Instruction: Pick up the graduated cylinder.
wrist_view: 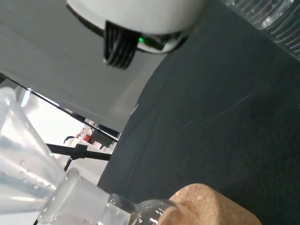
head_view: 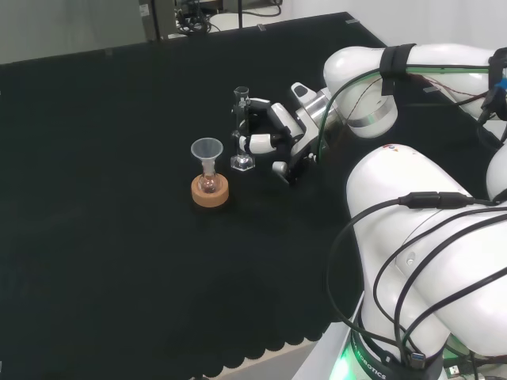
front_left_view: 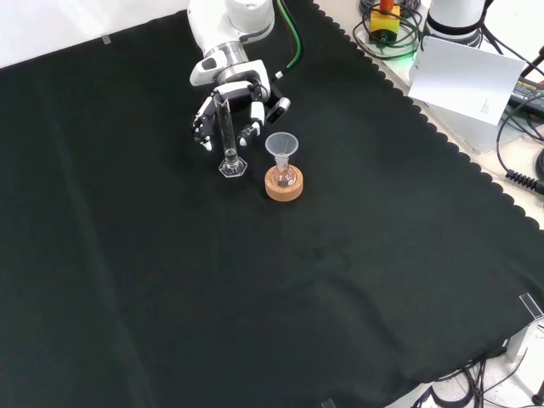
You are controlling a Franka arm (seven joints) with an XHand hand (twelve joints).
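Observation:
The graduated cylinder (head_view: 241,127) is a slim clear tube on a hexagonal foot, upright on the black cloth (head_view: 119,237). In the front view the cylinder (front_left_view: 226,132) stands just in front of the hand (front_left_view: 231,100). The black and white hand (head_view: 277,134) reaches it from the right in the head view. Its fingers (head_view: 255,143) curl round the tube at mid height, and the foot rests on the cloth. In the wrist view a blurred white part of the hand (wrist_view: 140,14) shows.
A small round flask (head_view: 208,183) with a clear funnel (head_view: 207,148) in its neck sits on a cork ring (head_view: 211,193), close to the cylinder's left in the head view. The cork ring (front_left_view: 284,185) lies right of the cylinder in the front view. White arm links (head_view: 428,237) rise at the right.

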